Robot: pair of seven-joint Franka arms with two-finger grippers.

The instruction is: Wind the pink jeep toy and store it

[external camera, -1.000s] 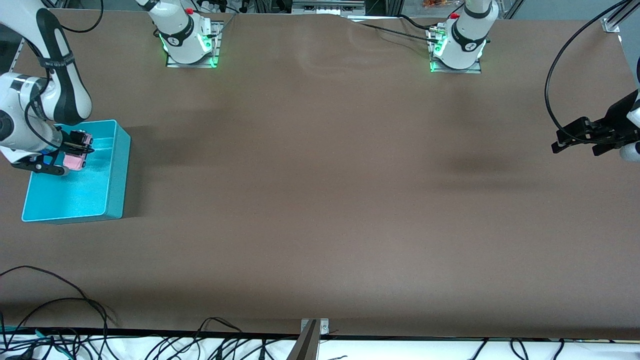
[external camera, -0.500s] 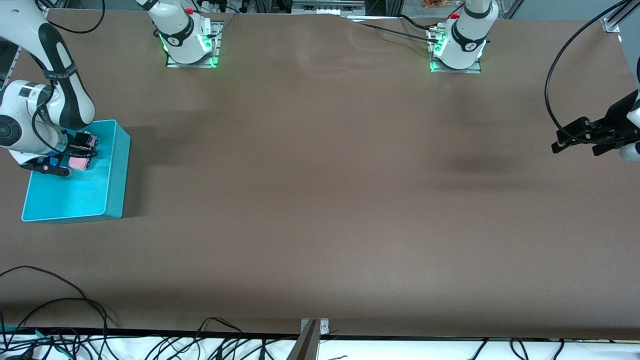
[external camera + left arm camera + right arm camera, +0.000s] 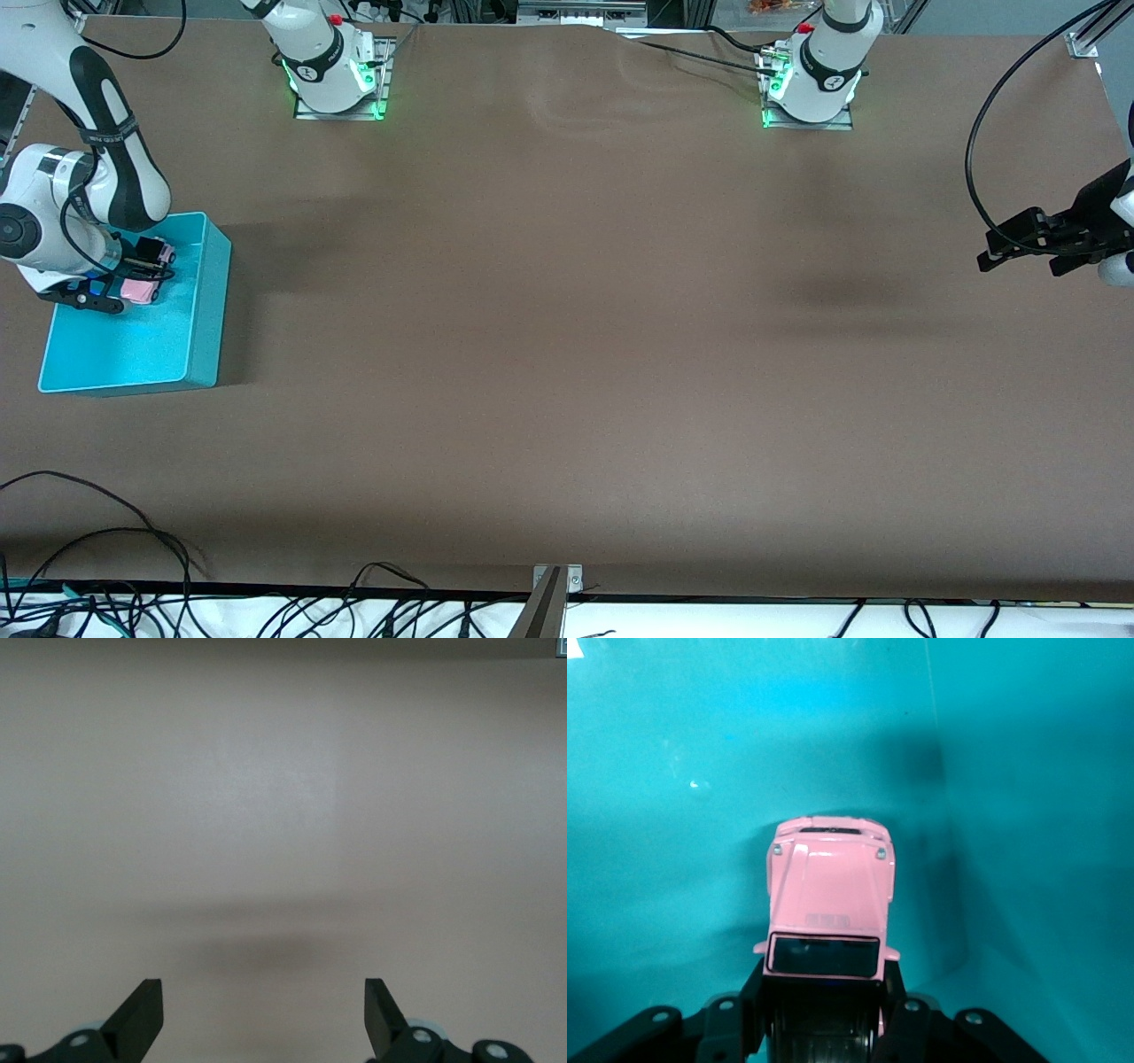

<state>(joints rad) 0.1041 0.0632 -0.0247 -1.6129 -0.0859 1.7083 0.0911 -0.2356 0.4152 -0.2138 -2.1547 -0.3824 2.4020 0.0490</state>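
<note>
Right gripper [image 3: 142,273] inside turquoise bin [image 3: 199,341] at right arm's end of table, jaws clamped on pink jeep toy [image 3: 829,904], wheels toward bin floor. Left gripper [image 3: 1019,248] waits over bare table [image 3: 567,354] at left arm's end, jaws apart, nothing held.

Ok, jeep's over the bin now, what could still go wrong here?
The right gripper holds the pink jeep toy wheels-down, close to a wall of the turquoise bin. Released here, it may tip or bounce against that wall. If wound, it could run inside the bin. The left gripper waits, open, over the table.
</note>
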